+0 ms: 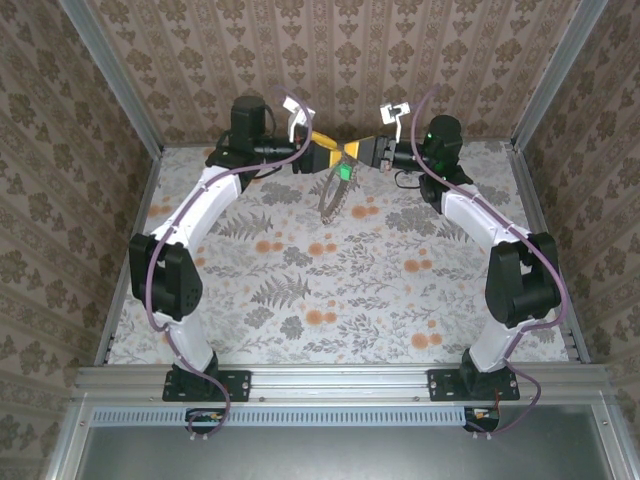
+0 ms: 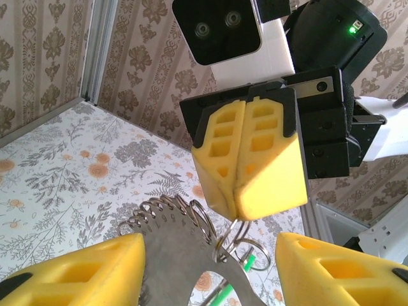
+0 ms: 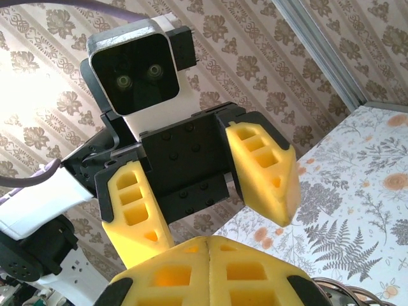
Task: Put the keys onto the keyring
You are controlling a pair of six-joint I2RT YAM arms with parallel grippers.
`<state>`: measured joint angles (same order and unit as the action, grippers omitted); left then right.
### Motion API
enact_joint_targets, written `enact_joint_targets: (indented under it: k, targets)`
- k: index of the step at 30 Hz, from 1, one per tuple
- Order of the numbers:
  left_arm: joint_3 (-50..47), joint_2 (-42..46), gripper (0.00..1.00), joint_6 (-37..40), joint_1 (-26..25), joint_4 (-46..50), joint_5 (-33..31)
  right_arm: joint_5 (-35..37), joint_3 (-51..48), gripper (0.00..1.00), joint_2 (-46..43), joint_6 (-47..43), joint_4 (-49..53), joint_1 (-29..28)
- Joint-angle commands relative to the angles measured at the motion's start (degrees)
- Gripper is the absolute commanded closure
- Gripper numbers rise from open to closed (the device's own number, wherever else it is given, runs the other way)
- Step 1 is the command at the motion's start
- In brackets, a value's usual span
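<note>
The key [image 1: 343, 172], green-headed and tiny, hangs off the tabletop at the 12 o'clock end of the table [image 1: 300, 300], right under the spot where the two arms meet. From the left wrist only slivers of its green show, at 5 o'clock of the right gripper's tips. The keyring [image 1: 332, 197] dangles just below the key, at its 6 o'clock, a thin brownish hoop tilted over the floral cloth. In the left wrist view it reads as a flat grey band [image 2: 185, 255] carrying a coil of wire rings [image 2: 169, 213] along its upper edge.

The right gripper [image 2: 237, 213] reaches in from 3 o'clock. Its yellow fingers are pressed together and pinch a thin wire loop [image 2: 231, 231] that sticks out beneath their tips, beside the coil.

The left gripper [image 1: 330, 152] reaches in from 9 o'clock and faces the right one tip to tip. Its fingers [image 2: 83, 271] stand well apart, and the band lies in the gap between them. The finger at 3 o'clock is clear of the band; whether the one at 9 o'clock touches the band's edge cannot be told.
</note>
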<state>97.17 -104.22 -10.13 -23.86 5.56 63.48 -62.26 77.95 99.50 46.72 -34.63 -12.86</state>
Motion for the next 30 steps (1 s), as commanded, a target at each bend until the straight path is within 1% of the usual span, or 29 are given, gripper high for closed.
enact_joint_targets:
  k: [1,4,6,10,12,18,19,24,26,27,29,30]
  targets:
    - [1.89,-0.60,0.44,0.26,-0.77,-1.21,2.50,-1.44,1.14,1.00,0.71,0.46,-3.95,-0.46]
    - [1.72,-0.46,0.45,0.76,-0.84,-0.75,3.03,-1.28,1.13,1.00,0.69,0.48,-3.95,-0.45]
    - [1.35,-0.23,0.48,0.82,-0.96,-0.80,3.10,-1.24,1.04,1.00,0.69,0.47,-3.87,-0.45]
    - [0.92,-0.10,0.63,0.86,-1.10,-1.18,3.47,-1.29,1.06,1.00,0.71,0.48,-3.86,-0.47]
    - [0.82,-0.05,0.74,0.81,-1.19,-1.43,3.82,-1.15,0.97,1.00,0.62,0.35,-3.86,-0.42]
    - [0.22,0.21,0.98,0.90,-1.40,-2.04,3.85,-0.93,0.61,1.00,0.69,0.39,-4.03,-0.45]
    - [0.09,0.21,1.00,0.82,-1.43,-2.17,3.88,-0.89,0.58,1.00,0.69,0.45,-4.11,-0.42]
    - [-1.45,0.94,1.00,-0.16,-1.54,-4.65,3.39,0.29,0.58,0.99,0.71,1.21,-4.13,-0.32]
    - [-2.57,1.38,1.00,-1.66,-1.55,-6.81,2.75,2.01,-0.02,0.79,0.25,2.29,-4.98,0.30]
    - [-3.23,1.72,1.00,-2.50,-1.54,-8.16,2.09,2.97,-0.69,0.73,-0.27,3.11,-5.94,0.82]
    - [-4.49,2.63,1.00,-3.69,-1.46,-9.86,0.63,4.99,-2.28,0.63,-1.34,4.85,-8.10,1.88]
    - [-5.23,3.15,1.00,-4.07,-1.46,-10.52,-0.26,6.01,-3.42,0.61,-2.13,5.66,-9.22,2.48]
